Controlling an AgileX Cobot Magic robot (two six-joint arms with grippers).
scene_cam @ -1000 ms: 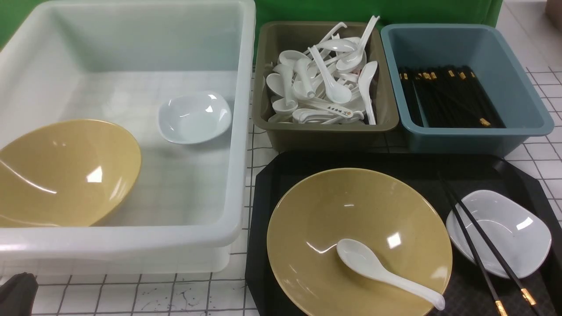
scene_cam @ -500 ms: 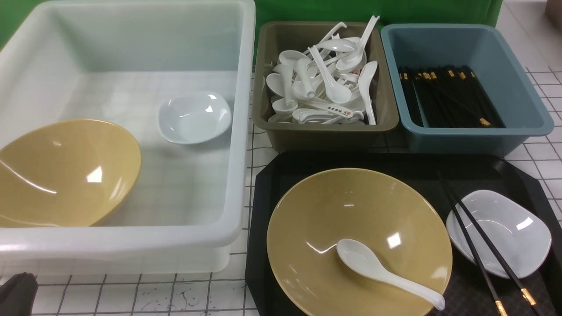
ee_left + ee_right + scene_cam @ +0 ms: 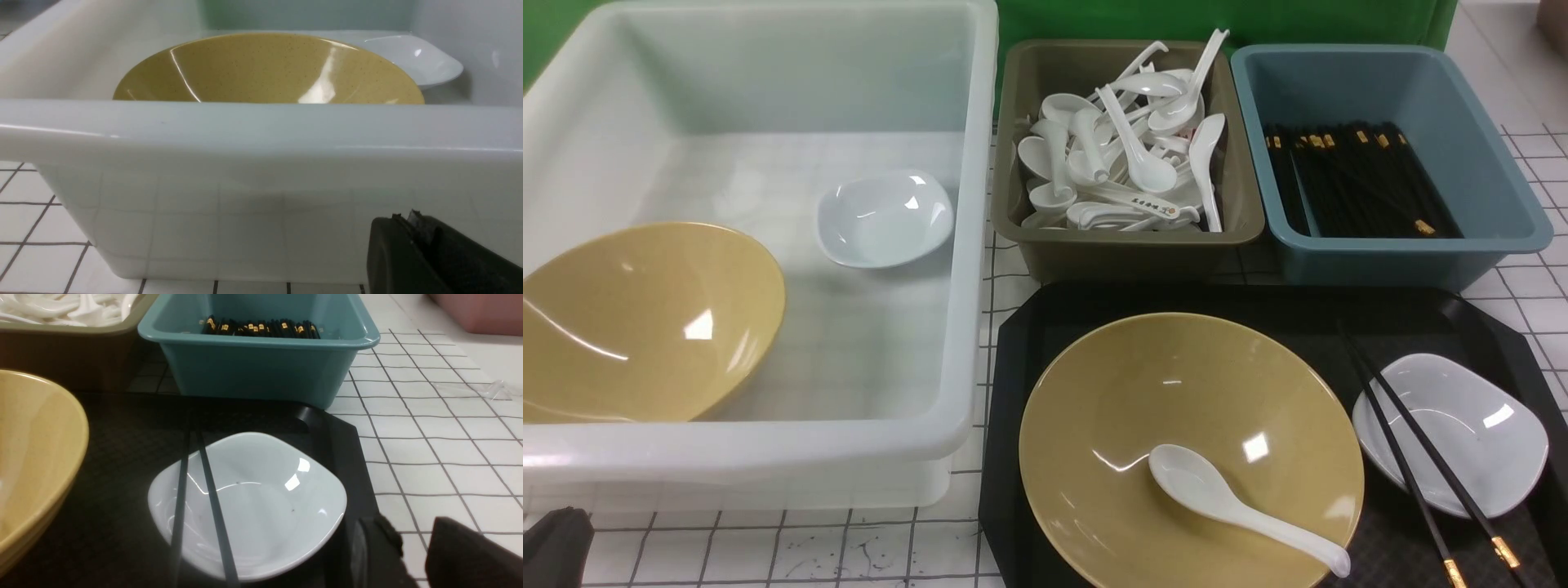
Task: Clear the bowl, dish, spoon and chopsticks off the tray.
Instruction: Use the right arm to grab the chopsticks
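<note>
Right claw (image 3: 412, 539): jaws parted, empty, just beside dish (image 3: 261, 506)
Left claw (image 3: 406, 218): closed, empty
Chopsticks (image 3: 212, 498): across dish, 3 o'clock of bowl (image 3: 1176, 384)
Spoon (image 3: 1225, 502): in bowl, on tray (image 3: 1029, 327)

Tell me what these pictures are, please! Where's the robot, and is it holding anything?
A robot with two arms is looking at a table. The wide picture comes from a camera between its arms; the other two come from cameras on its wrists. On the black tray sit a yellow bowl with a white spoon inside, and a small white dish with chopsticks lying across it. Nearby are a white tub, an olive bin of spoons and a blue bin of chopsticks. The left gripper is shut, the right gripper open; neither holds anything.
</note>
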